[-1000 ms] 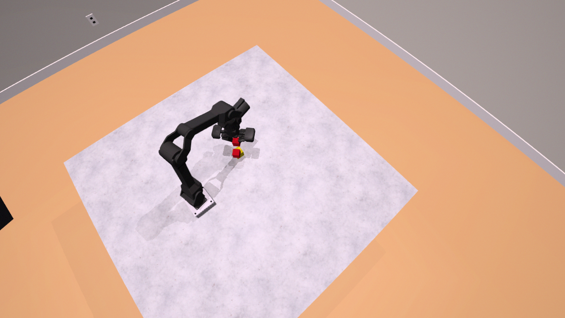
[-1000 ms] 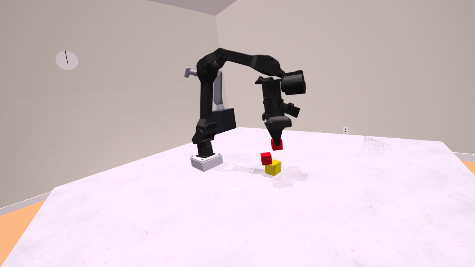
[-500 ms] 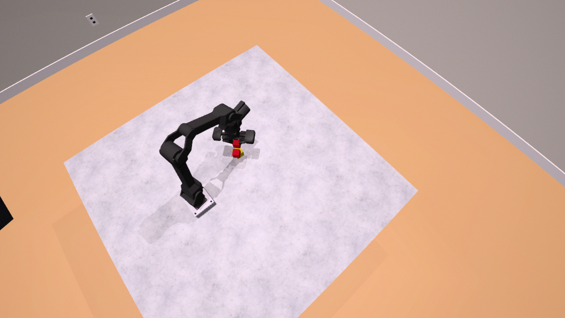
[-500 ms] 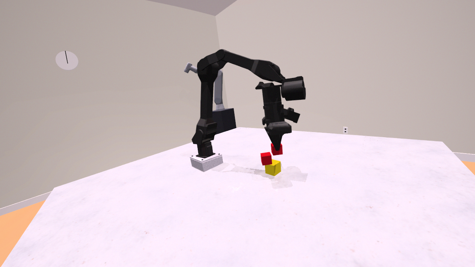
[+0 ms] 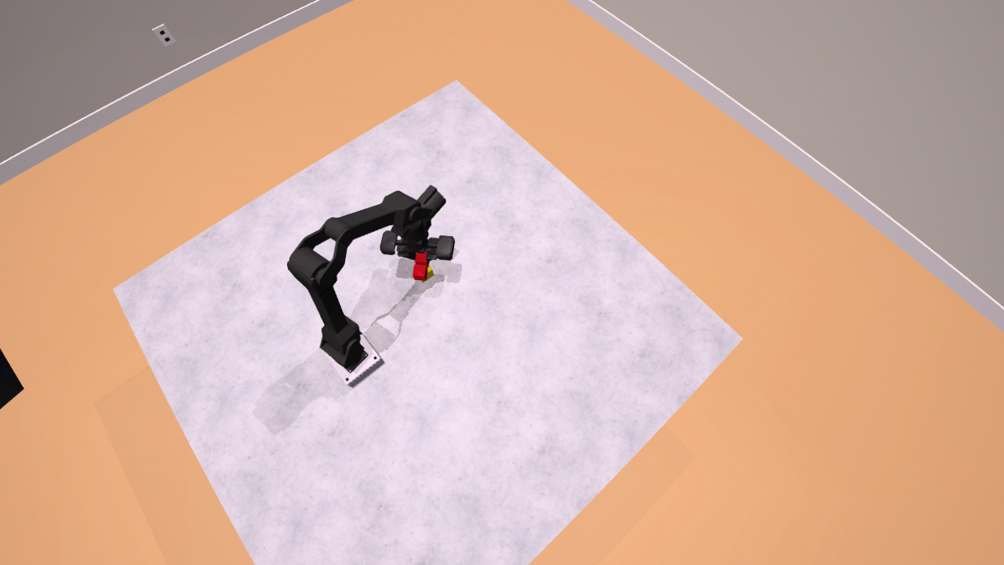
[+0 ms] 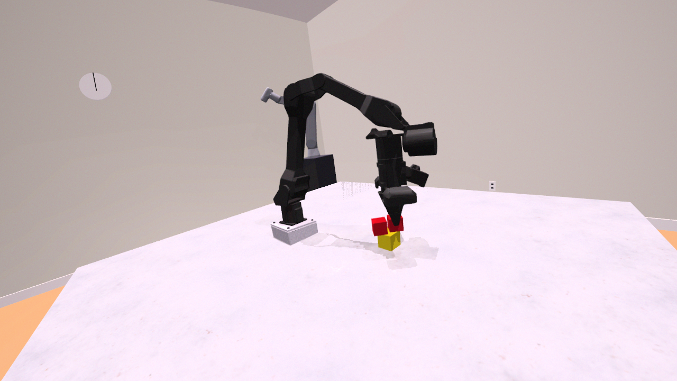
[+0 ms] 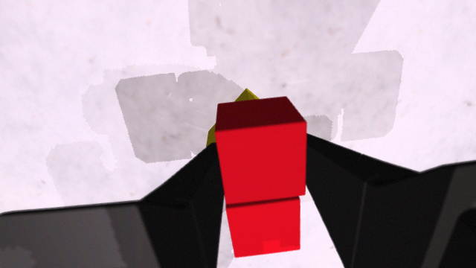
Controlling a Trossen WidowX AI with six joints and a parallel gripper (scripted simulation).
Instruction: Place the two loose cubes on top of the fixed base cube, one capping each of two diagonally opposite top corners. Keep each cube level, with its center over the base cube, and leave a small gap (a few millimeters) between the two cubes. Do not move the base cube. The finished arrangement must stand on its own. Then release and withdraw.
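Observation:
The yellow base cube (image 5: 430, 273) (image 6: 388, 241) (image 7: 246, 94) sits on the white mat. One loose red cube (image 5: 420, 271) (image 6: 378, 226) (image 7: 265, 228) rests on its top corner on the arm-base side, overhanging it and looking about level. My gripper (image 5: 421, 255) (image 6: 396, 223) (image 7: 258, 147) points down, shut on the other red cube (image 5: 421, 259) (image 6: 400, 226) (image 7: 261, 164). This held cube is over the opposite corner, its underside at or just above the base top; contact cannot be told. A thin dark line separates the red cubes in the wrist view. The cubes hide most of the base top there.
The arm's base plate (image 5: 365, 369) (image 6: 294, 233) stands on the white mat (image 5: 491, 421) (image 6: 284, 308), on the side of the resting red cube. A dark box (image 6: 321, 171) with a grey arm (image 6: 311, 127) stands in the background. The arm's shadow falls around the cubes.

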